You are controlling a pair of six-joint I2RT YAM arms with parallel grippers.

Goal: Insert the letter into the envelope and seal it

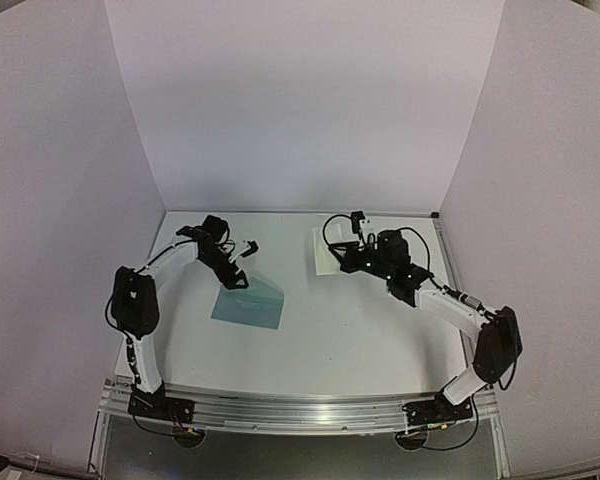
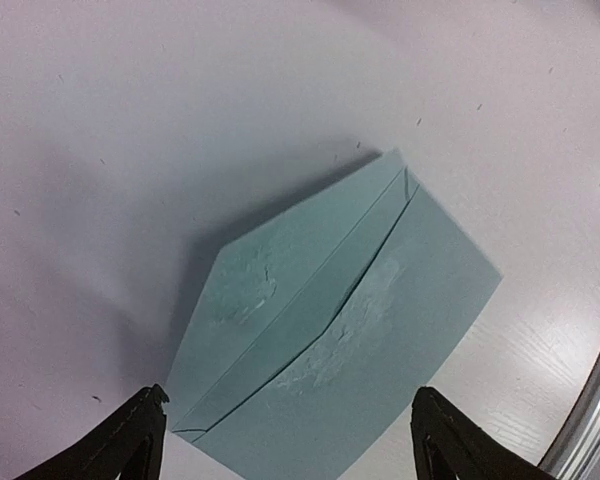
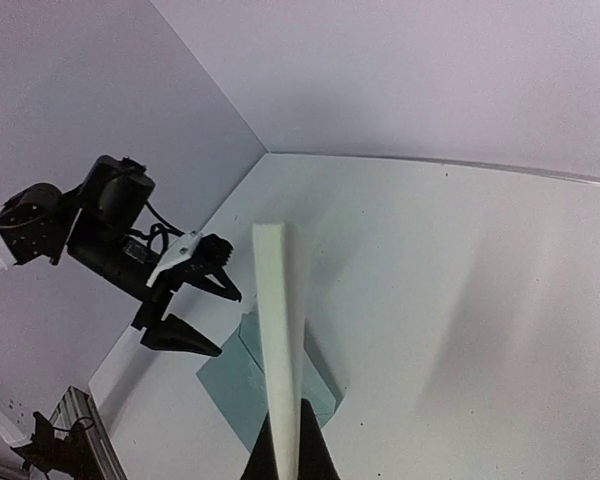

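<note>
Right wrist: right claw (image 3: 285,447) clenched on letter (image 3: 276,320), edge-on, long axis pointing away; left claw (image 3: 229,325) released over envelope (image 3: 230,382).

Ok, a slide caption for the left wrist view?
Open left claw hovering over the teal envelope lying on the white table.

Seen from above, the envelope (image 1: 248,303) lies flat on the bench (image 1: 360,340), at 9 o'clock from the bench's middle. The left gripper (image 1: 242,255) hangs over the envelope's far edge, at its 12 o'clock. The letter (image 1: 325,250) sits at the envelope's 2 o'clock, apart from it, held in the right gripper (image 3: 288,455).
</note>
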